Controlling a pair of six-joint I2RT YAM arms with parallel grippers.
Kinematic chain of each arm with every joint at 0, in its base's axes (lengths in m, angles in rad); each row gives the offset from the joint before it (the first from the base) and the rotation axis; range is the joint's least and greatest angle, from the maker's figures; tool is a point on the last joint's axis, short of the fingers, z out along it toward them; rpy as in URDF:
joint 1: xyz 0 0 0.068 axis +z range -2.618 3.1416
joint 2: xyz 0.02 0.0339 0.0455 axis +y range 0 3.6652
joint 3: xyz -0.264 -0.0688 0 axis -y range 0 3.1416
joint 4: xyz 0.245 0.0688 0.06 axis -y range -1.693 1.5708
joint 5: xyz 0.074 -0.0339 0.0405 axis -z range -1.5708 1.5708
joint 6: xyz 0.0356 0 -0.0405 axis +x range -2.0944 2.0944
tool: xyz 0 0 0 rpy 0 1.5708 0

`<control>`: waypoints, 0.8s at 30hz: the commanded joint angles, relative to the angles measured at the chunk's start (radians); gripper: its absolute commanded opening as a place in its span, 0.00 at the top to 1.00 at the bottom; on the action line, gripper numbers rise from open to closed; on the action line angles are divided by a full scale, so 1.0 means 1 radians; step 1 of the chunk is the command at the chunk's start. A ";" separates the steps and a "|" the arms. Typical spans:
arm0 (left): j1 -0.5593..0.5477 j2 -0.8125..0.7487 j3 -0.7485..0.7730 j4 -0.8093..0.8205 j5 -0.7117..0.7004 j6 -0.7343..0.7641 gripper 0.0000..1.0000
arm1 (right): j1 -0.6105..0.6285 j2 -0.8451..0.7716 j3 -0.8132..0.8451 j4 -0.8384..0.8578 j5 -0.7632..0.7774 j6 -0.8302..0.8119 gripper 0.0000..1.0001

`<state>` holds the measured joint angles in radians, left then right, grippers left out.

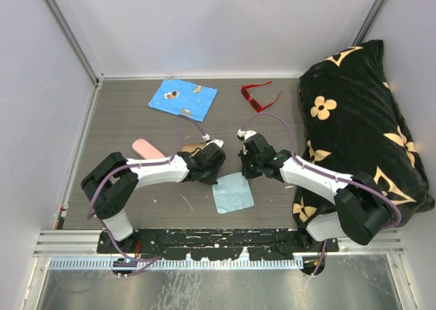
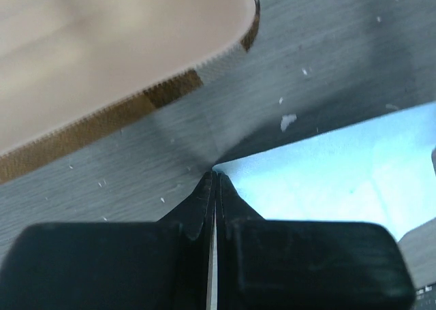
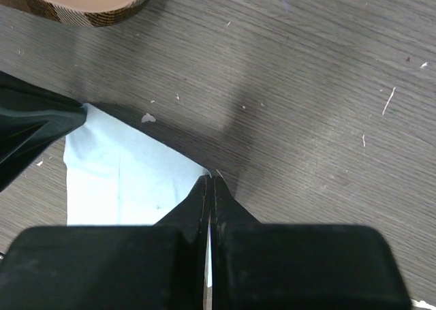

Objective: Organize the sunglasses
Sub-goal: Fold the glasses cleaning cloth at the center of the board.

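Observation:
The red sunglasses [image 1: 257, 96] lie folded open at the back of the table, far from both arms. A light blue cleaning cloth [image 1: 232, 194] lies flat at the front centre. My left gripper [image 1: 216, 174] is shut on the cloth's far left corner [image 2: 340, 174], with a pale sliver of cloth pinched between its tips [image 2: 214, 177]. Pinching the far right corner of the same cloth [image 3: 122, 180] is my right gripper [image 1: 245, 174], whose tips [image 3: 210, 180] are shut. Both grippers sit low at the table.
A brown-edged glasses case [image 1: 194, 148] lies just behind the left gripper, large in the left wrist view [image 2: 102, 51]. A pink case [image 1: 146, 148] lies to its left. A blue patterned cloth [image 1: 182, 97] is at the back. A black flowered cushion [image 1: 361, 133] fills the right side.

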<state>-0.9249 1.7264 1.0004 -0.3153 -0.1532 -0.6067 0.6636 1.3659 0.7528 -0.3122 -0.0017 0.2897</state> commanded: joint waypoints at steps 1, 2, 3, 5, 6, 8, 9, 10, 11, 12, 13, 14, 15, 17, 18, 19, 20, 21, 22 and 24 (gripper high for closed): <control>0.004 -0.094 -0.042 0.105 0.072 0.057 1.00 | -0.002 -0.036 -0.007 -0.006 -0.007 -0.001 0.99; 0.004 -0.106 -0.053 0.115 0.084 0.064 1.00 | -0.003 -0.037 -0.012 -0.008 -0.011 0.003 0.99; 0.004 -0.116 -0.065 0.137 0.098 0.071 1.00 | -0.003 -0.041 -0.015 -0.009 -0.014 0.007 0.99; 0.004 -0.134 -0.085 0.159 0.121 0.082 1.00 | -0.003 -0.044 -0.021 -0.014 -0.019 0.012 0.99; 0.004 -0.144 -0.093 0.168 0.132 0.085 1.00 | -0.004 -0.046 -0.023 -0.018 -0.024 0.013 0.99; 0.004 -0.152 -0.100 0.179 0.142 0.092 1.00 | -0.002 -0.050 -0.027 -0.020 -0.026 0.017 1.00; 0.004 -0.153 -0.099 0.181 0.142 0.094 1.00 | -0.002 -0.052 -0.030 -0.019 -0.024 0.022 0.99; 0.005 -0.152 -0.098 0.178 0.137 0.096 1.00 | -0.004 -0.055 -0.033 -0.017 -0.019 0.025 0.99; 0.004 -0.151 -0.092 0.173 0.130 0.099 1.00 | -0.003 -0.056 -0.033 -0.015 -0.012 0.028 1.00; 0.004 -0.147 -0.082 0.166 0.120 0.104 1.00 | -0.003 -0.054 -0.031 -0.015 -0.002 0.032 1.00; 0.005 -0.142 -0.072 0.155 0.107 0.106 1.00 | -0.003 -0.053 -0.027 -0.013 0.010 0.036 0.99; 0.007 -0.137 -0.062 0.144 0.095 0.110 1.00 | -0.003 -0.053 -0.023 -0.012 0.025 0.043 0.99; 0.012 -0.131 -0.050 0.132 0.088 0.113 1.00 | -0.002 -0.053 -0.019 -0.009 0.041 0.049 0.99; 0.022 -0.124 -0.033 0.125 0.082 0.123 1.00 | -0.004 -0.051 -0.013 0.003 0.070 0.063 0.99; 0.028 -0.124 -0.025 0.126 0.083 0.129 1.00 | -0.004 -0.049 -0.010 0.010 0.081 0.066 0.99; 0.034 -0.122 -0.018 0.125 0.084 0.139 1.00 | -0.004 -0.043 -0.005 0.016 0.088 0.067 0.99; 0.040 -0.119 -0.008 0.124 0.084 0.147 1.00 | -0.004 -0.037 0.005 0.020 0.095 0.067 0.99; 0.045 -0.117 0.001 0.121 0.084 0.156 1.00 | -0.003 -0.030 0.009 0.023 0.099 0.066 0.99; 0.049 -0.114 0.009 0.119 0.084 0.166 1.00 | -0.004 -0.024 0.014 0.025 0.105 0.065 0.99; 0.056 -0.107 0.026 0.116 0.093 0.184 1.00 | -0.003 -0.016 0.020 0.027 0.114 0.059 1.00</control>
<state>-0.8864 1.6131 0.9642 -0.2176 -0.0502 -0.4778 0.6636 1.3476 0.7204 -0.3351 0.0605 0.3401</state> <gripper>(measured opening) 0.004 0.031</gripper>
